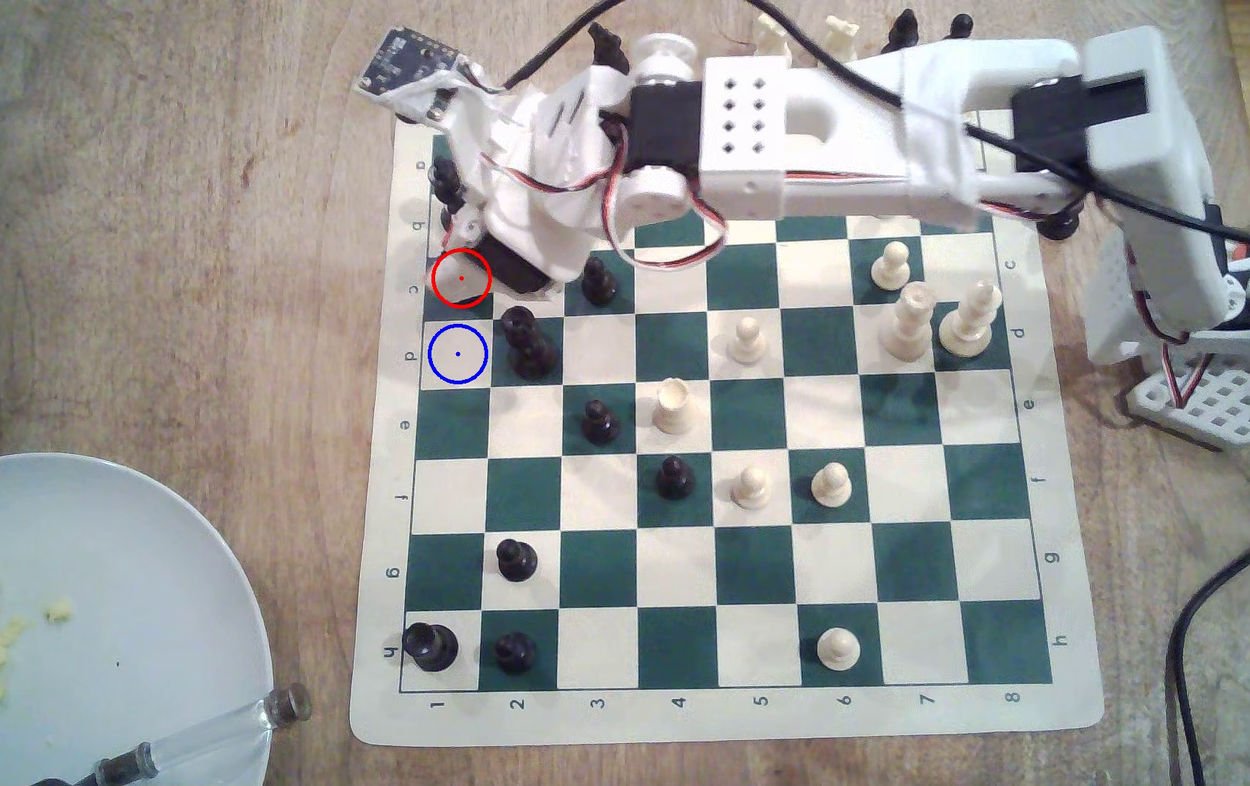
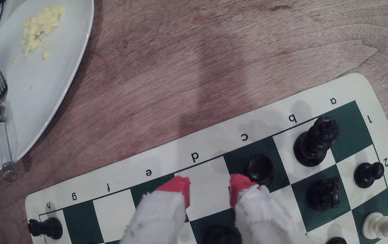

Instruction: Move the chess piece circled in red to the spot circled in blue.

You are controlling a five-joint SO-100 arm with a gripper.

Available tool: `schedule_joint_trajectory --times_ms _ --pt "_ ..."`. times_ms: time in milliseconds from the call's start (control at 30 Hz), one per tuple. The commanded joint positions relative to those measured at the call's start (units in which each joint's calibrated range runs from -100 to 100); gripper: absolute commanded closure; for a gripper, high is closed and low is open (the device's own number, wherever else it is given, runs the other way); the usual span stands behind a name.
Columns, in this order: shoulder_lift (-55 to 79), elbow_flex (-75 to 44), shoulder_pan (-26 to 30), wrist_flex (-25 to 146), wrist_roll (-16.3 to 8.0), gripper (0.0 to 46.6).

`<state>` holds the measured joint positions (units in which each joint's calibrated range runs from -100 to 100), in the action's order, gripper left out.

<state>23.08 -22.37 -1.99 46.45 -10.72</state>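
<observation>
One small glossy black chess piece with a rounded head [image 2: 260,169] sits on the green c1 square, not yet picked up. Jaws [image 2: 210,191] are about half open, holding nothing, hanging near the green c1 square circled in red; one red fingertip [image 2: 238,185] is just beside the piece. Judged step: approach/align. Next: shift jaws over c1 to straddle the piece, then close. Tall black crowned piece [image 2: 315,140] on b1 and black piece [image 2: 324,193] on b2 crowd the grasp. Pale plate [image 2: 54,70] with fork [image 2: 1,112] on the wooden table [image 2: 188,58], well apart.
</observation>
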Motion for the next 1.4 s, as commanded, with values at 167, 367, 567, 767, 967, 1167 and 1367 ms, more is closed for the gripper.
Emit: schedule_joint_trajectory --times_ms 167,367,567,767,967,1167,1367 --pt "3.06 -10.09 -1.96 -0.34 -0.10 35.7" --pt "5.78 -11.09 -2.58 -0.75 0.20 35.4" --pt "8.75 -14.44 -3.05 -0.75 0.20 35.1" --pt "11.04 -16.62 -3.84 -0.75 0.44 35.0" --pt "12.32 -16.62 -3.99 -0.59 0.68 34.9" --pt "13.25 -16.62 -3.60 -1.08 0.73 34.5" --pt "13.33 -17.16 -3.52 -1.65 0.73 33.8"
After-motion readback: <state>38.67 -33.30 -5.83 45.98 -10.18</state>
